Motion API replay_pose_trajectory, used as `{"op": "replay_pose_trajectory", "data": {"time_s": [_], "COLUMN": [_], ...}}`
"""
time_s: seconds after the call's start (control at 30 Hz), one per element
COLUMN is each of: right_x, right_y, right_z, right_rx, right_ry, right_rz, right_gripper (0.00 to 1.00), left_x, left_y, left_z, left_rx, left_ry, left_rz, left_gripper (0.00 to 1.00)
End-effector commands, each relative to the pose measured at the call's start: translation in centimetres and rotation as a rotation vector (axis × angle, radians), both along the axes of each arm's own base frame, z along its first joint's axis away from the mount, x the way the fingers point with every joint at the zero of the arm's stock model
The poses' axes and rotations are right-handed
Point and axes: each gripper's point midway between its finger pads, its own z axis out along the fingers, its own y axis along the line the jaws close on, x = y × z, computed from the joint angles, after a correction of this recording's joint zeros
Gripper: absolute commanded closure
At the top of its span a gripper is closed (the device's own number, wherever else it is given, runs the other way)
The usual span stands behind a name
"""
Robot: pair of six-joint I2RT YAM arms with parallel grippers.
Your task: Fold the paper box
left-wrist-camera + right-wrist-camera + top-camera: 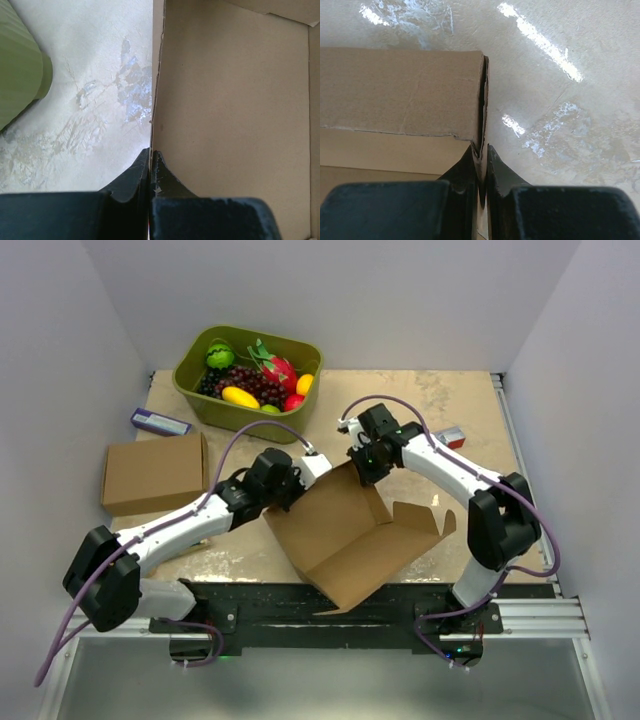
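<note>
The paper box [350, 535] is a brown cardboard mailer lying open and partly folded in the middle of the table, one wall raised at its far corner. My left gripper [290, 480] grips the box's upper-left edge; in the left wrist view its jaws [151, 152] are shut on the thin wall of the paper box [230, 100]. My right gripper [362, 468] is at the far corner. In the right wrist view it [482, 149] is shut on the end of the folded wall of the paper box [400, 90].
A green tub of fruit [247, 375] stands at the back left; its side [20, 75] shows in the left wrist view. Another brown cardboard box [155, 472] lies at the left, with a small purple packet [160, 422] behind it. A small red and white packet [452, 436] sits behind the right arm.
</note>
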Motion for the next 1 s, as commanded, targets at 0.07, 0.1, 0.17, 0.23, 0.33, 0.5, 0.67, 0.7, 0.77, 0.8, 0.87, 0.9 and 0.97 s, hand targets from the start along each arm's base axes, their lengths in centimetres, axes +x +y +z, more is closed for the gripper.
{"op": "replay_pose_trajectory", "data": {"time_s": [0.07,0.1,0.17,0.23,0.33,0.5,0.67,0.7,0.77,0.8,0.87,0.9,0.97], "right_x": [1.4,1.3,1.3,1.4,1.7,2.0,1.7,1.4,1.1,0.8,0.5,0.2,-0.3], "right_y": [-0.4,-0.6,-1.3,-1.7,-2.3,-2.6,-1.0,-0.2,0.2,0.5,0.6,0.4,0.3], "right_z": [1.8,1.6,1.4,1.3,1.5,1.7,3.3,3.8,4.8,5.0,5.4,5.3,5.7], "right_rx": [-0.060,-0.078,-0.121,-0.143,-0.190,-0.247,-0.147,-0.105,-0.061,-0.042,-0.018,-0.016,0.001], "right_ry": [-0.125,-0.124,-0.133,-0.143,-0.171,-0.210,-0.214,-0.212,-0.222,-0.217,-0.214,-0.205,-0.208], "right_rz": [0.001,-0.001,-0.015,-0.031,-0.054,-0.071,-0.044,-0.028,-0.028,-0.021,-0.027,-0.038,-0.043], "right_gripper": [1.00,1.00,1.00,1.00,1.00,1.00,0.83,0.78,0.66,0.62,0.52,0.50,0.45], "left_x": [-1.4,-1.5,-1.5,-1.6,-1.6,-1.3,-1.2,-1.1,-1.1,-1.0,-0.9,-0.8,-0.7], "left_y": [0.3,0.2,0.0,-0.1,-0.2,0.1,0.2,0.3,0.4,0.6,0.8,0.8,1.0], "left_z": [-1.1,-1.1,-0.9,-0.9,-0.7,-0.9,-0.7,-0.6,-0.4,-0.1,0.0,0.3,0.6], "left_rx": [0.013,0.014,0.007,0.006,0.001,0.016,0.018,0.019,0.016,0.014,0.018,0.011,0.010], "left_ry": [0.056,0.058,0.058,0.059,0.059,0.055,0.053,0.050,0.041,0.032,0.024,0.015,0.003], "left_rz": [0.015,0.012,0.012,0.010,0.012,0.035,0.046,0.050,0.057,0.064,0.073,0.075,0.087], "left_gripper": [1.00,1.00,1.00,1.00,1.00,1.00,1.00,1.00,1.00,1.00,1.00,1.00,1.00]}}
